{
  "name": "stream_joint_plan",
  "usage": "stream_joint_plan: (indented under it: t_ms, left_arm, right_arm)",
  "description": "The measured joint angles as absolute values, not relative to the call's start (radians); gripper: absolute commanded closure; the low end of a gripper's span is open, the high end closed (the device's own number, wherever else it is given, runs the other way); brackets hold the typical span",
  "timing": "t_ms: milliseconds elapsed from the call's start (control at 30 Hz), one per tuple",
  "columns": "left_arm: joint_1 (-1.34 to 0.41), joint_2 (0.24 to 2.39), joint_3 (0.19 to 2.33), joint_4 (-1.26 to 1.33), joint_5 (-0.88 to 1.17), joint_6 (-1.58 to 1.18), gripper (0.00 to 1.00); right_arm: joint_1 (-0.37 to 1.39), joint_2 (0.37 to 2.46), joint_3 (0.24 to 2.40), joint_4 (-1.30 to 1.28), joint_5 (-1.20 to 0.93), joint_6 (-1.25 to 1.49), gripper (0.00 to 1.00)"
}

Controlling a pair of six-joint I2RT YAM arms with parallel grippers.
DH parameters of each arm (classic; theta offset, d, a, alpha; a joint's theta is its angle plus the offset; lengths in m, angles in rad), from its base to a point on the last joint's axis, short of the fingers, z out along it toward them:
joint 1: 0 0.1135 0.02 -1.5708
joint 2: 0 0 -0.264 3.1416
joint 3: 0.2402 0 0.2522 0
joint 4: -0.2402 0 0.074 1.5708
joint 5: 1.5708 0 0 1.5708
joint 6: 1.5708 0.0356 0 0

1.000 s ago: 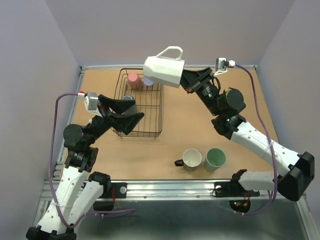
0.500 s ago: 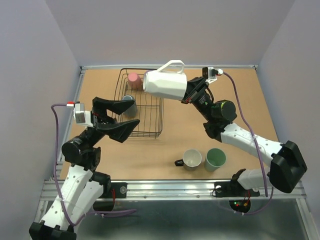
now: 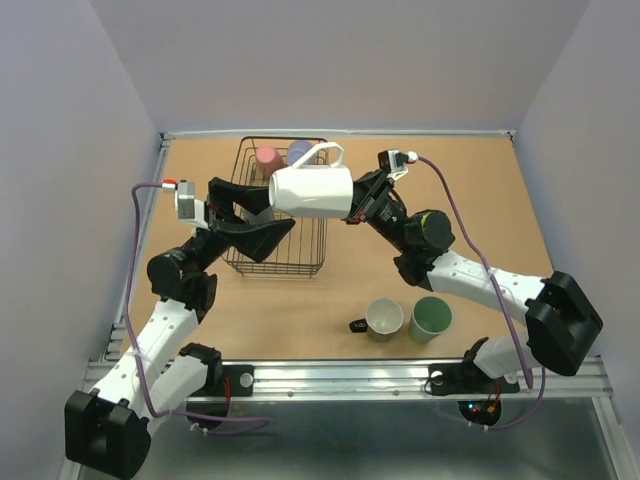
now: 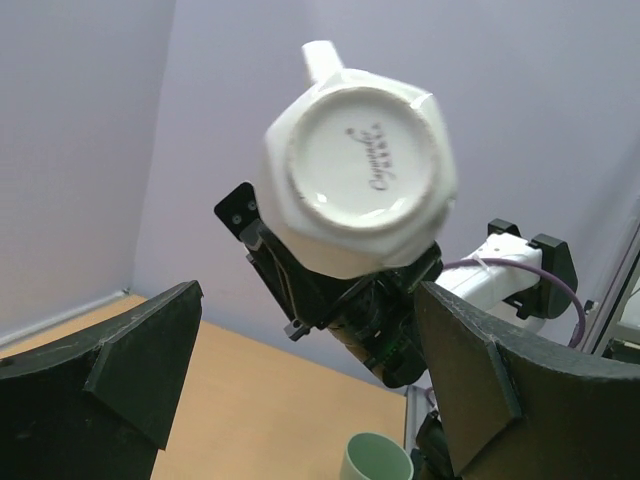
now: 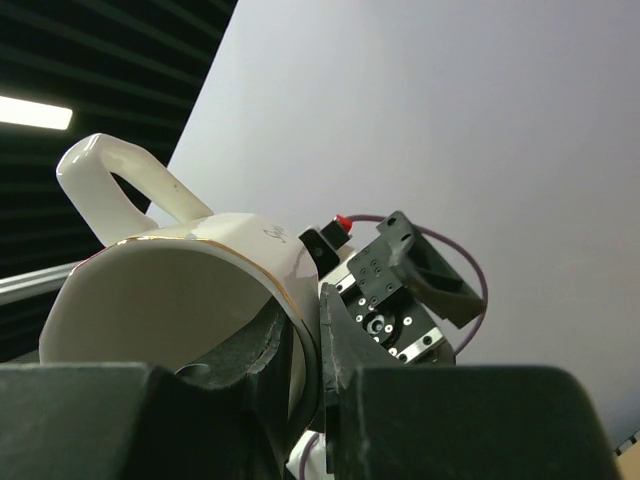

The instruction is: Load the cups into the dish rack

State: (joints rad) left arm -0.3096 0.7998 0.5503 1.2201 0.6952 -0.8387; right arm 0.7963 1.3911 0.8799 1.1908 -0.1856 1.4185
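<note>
My right gripper [image 3: 347,200] is shut on the rim of a white mug [image 3: 311,192], holding it on its side in the air over the black wire dish rack [image 3: 305,262]. In the right wrist view one finger [image 5: 345,350] is outside the mug wall [image 5: 190,290] and the other inside. My left gripper [image 3: 262,216] is open and empty, its fingers spread just left of the mug; the mug's base [image 4: 360,178] faces its camera. A pink mug [image 3: 267,157] and a lavender mug [image 3: 299,151] sit in the rack's far end.
A cream mug with a black handle [image 3: 383,318] and a mint green mug [image 3: 432,317] stand on the table near the front edge, right of centre. The mint mug also shows in the left wrist view [image 4: 377,460]. Walls close in the table at the back and sides.
My right arm has carried the white mug left and lower, from over the rack's right edge to further over the rack. My left gripper has swung up and turned to face the mug's base.
</note>
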Motion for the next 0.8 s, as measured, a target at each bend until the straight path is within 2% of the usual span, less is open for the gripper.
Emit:
stream_joint_plan:
  t_ms: [333, 800]
  left_arm:
    - [-0.374, 0.865, 0.552, 1.258, 0.688, -0.823, 0.01]
    - [-0.373, 0.887, 0.556, 1.248, 0.658, -0.869, 0.01]
  right_arm:
    - [0.834, 1.447, 0.88, 1.232, -0.183, 1.449, 1.0]
    - [0.858, 1.56, 0.883, 1.279, -0.184, 1.52, 1.0]
